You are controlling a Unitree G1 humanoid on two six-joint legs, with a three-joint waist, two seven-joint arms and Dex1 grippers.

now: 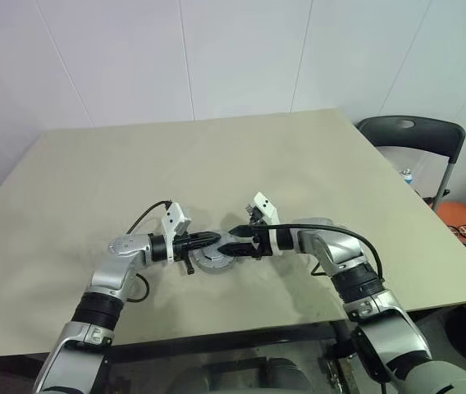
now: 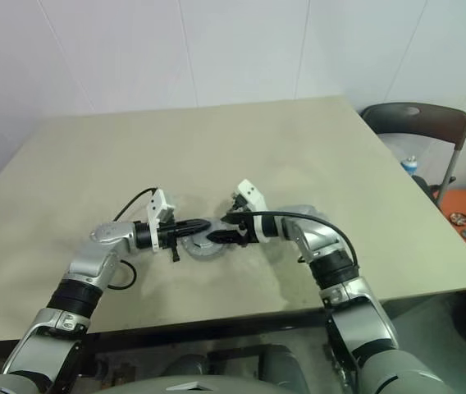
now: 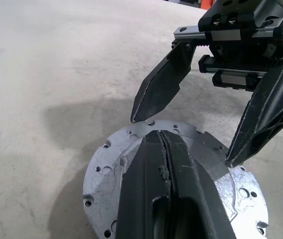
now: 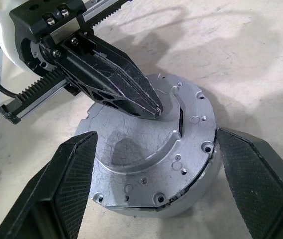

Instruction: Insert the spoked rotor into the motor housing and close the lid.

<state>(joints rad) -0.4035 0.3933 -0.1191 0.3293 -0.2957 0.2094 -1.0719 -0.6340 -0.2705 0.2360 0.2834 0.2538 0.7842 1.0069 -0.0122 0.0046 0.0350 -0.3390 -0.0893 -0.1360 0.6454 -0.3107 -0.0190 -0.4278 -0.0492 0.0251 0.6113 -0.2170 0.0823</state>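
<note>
Left hand point(image 4: 131, 97): two black fingers pressed together into one wedge, nothing between them. The joined tip rests on, or hovers just over, the top face of the motor housing point(image 4: 151, 164); contact cannot be confirmed. It reaches in from the robot's left, pointing toward the other hand.

Right hand point(image 3: 206, 134): fingers spread wide, nothing clamped. From its own wrist view one finger point(image 4: 57, 189) stands at each side of the housing, with no clear gap to the rim. From the left wrist view the two tips come down at the far edge of the silver disc, one near the rim, the other at or just over the edge. Touching or not: cannot tell. The hand comes in from the robot's right, angled downward.

The two hands meet nose to nose over the part.

Motor housing: a squat round silver unit, closed by a flat lid point(image 3: 106, 169) with small holes around its margin, a raised curved step across the face and a short slot near one edge. A dark seam runs around the side below the lid. No windings or rotor on show; the top is covered. It sits flat on the table point(image 1: 217, 164), near the front edge, roughly centred before the robot.

Table: pale beige, scuffed surface. A dark folding chair point(image 1: 413, 135) stands past its far right corner.
</note>
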